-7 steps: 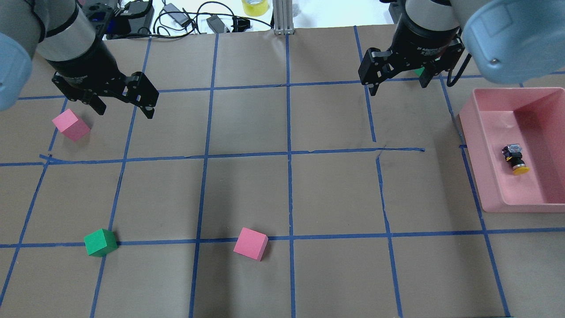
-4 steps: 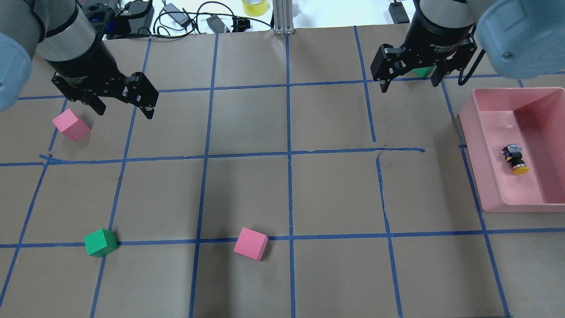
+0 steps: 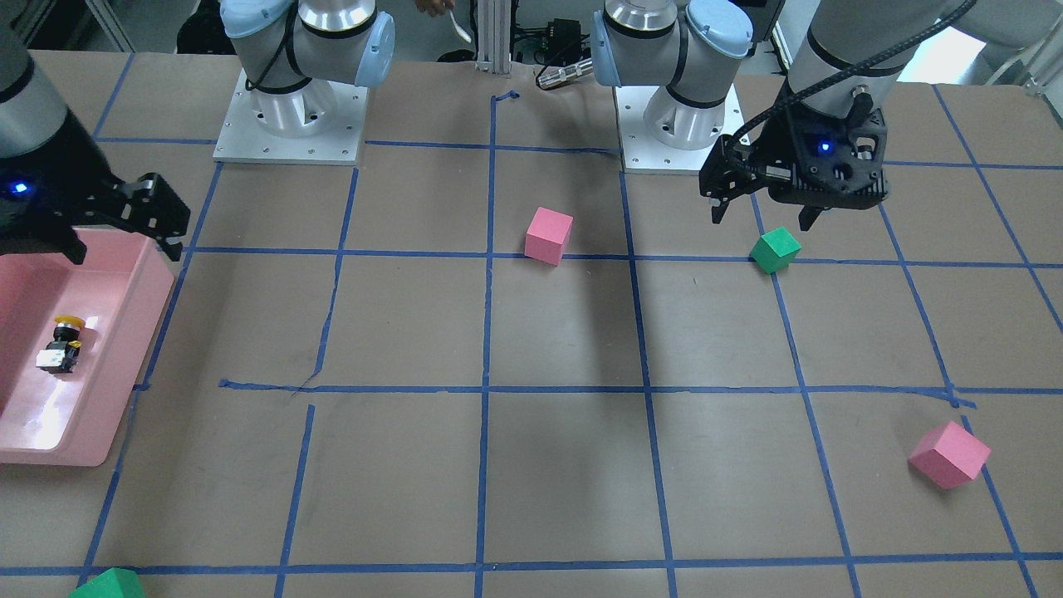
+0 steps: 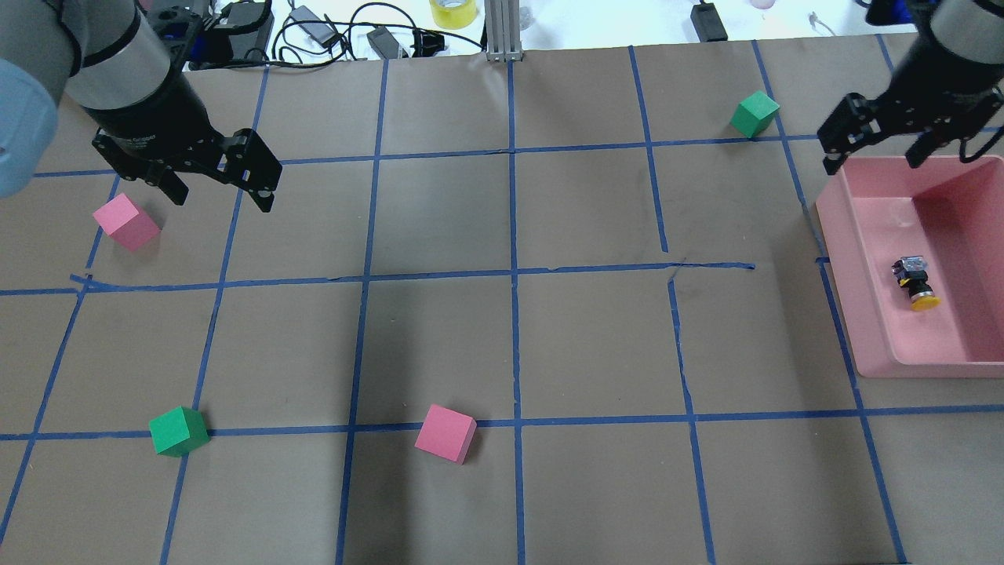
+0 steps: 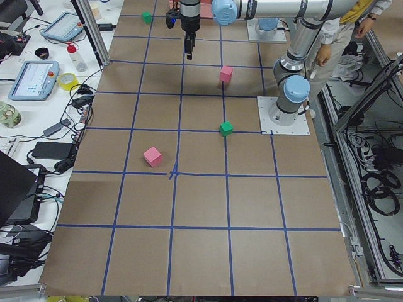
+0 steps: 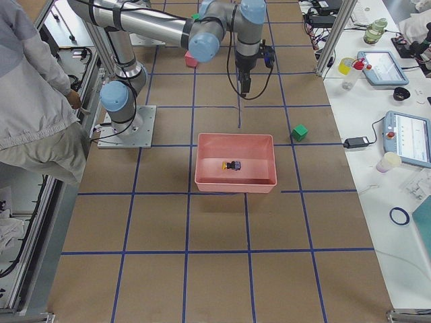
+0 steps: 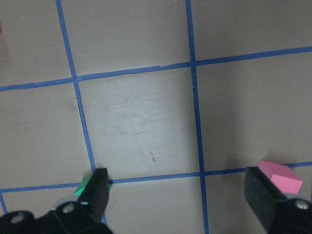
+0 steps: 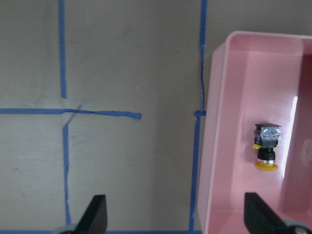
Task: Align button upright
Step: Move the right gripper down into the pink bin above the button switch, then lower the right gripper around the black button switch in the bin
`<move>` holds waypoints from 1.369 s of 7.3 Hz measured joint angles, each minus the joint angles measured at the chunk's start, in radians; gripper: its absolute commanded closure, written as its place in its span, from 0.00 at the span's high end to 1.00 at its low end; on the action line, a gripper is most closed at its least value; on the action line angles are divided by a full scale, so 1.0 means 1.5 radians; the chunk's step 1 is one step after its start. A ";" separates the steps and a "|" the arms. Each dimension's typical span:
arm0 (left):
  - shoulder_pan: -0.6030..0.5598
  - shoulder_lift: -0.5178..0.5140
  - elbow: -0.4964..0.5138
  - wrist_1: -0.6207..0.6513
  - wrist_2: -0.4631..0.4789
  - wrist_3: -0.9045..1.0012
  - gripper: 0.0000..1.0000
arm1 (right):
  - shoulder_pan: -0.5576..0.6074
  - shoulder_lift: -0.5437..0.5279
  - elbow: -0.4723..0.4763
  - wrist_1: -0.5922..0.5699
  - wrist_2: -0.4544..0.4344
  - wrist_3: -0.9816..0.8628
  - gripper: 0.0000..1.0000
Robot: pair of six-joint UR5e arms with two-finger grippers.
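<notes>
Button on its side in the pink box, and the job has hardly begun.

On the big brown counter (image 4: 549,337), a pink box (image 4: 843,259) sits on the robot's right. The right tool (image 4: 873,162) hangs in the air near the box, spread wide and holding nothing. The left tool (image 4: 223,198) hangs far off on the other side, spread wide and holding nothing too. The little button (image 4: 916,284) lies on its side on the box floor. I think nothing is done yet. A tool must go down, grab it and stand it up.

place: robotics lab | evidence: blue-taped grid table (image 4: 439,337), teach pendants (image 6: 409,138), cables (image 4: 314,35), bolted arm bases (image 3: 286,112)
</notes>
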 measured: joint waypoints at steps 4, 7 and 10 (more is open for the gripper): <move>0.000 0.000 0.000 0.000 -0.001 0.000 1.00 | -0.127 0.091 0.117 -0.258 0.003 -0.122 1.00; 0.000 0.000 0.000 0.000 -0.002 0.000 1.00 | -0.154 0.130 0.138 -0.320 0.002 -0.155 1.00; 0.000 0.001 0.000 0.000 -0.002 0.000 1.00 | -0.155 0.155 0.140 -0.341 0.005 -0.174 1.00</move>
